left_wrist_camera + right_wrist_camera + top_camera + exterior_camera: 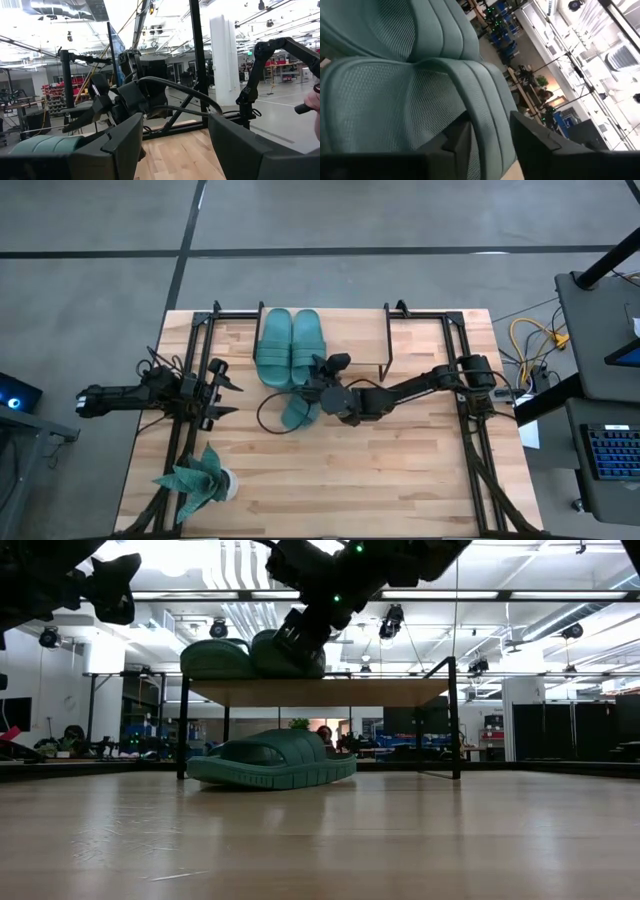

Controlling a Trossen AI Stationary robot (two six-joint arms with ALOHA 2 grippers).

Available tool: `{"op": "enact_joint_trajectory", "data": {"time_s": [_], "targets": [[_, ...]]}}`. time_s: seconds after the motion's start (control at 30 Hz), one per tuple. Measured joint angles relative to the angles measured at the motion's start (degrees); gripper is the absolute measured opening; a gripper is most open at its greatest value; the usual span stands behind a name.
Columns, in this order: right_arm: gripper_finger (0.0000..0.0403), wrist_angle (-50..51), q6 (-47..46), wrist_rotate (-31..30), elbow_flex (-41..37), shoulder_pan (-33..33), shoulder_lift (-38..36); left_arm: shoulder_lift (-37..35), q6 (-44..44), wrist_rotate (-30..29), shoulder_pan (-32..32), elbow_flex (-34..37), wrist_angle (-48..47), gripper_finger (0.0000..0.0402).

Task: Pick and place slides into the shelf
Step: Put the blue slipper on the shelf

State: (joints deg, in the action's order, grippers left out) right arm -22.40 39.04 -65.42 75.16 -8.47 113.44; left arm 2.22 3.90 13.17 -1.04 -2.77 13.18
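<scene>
Two slides [290,345] lie side by side on the shelf [320,692] at the back of the counter [400,470]. A third slide [272,760] lies on the counter in front of the shelf. A plant [196,477] stands at the front left corner.
</scene>
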Motion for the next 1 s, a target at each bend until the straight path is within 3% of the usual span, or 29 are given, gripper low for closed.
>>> {"op": "enact_joint_trajectory", "data": {"time_s": [0.3, 0.8, 1.0], "targets": [[0.0157, 1.23, -1.1, -0.02, 2.08, -2.07, -0.06, 0.0, 0.0, -0.01, 0.0, 0.07, 0.01, 0.0211], [0.0147, 1.16, 0.4, -0.19, 2.49, -5.95, -1.34, 0.0, 0.0, 0.02, 0.0, 0.14, 0.05, 0.0211], [0.013, 1.2, -0.03, -3.53, 2.33, -9.32, -4.84, 0.0, 0.0, -0.01, 0.0, 0.14, 0.08, 0.0211]]}}
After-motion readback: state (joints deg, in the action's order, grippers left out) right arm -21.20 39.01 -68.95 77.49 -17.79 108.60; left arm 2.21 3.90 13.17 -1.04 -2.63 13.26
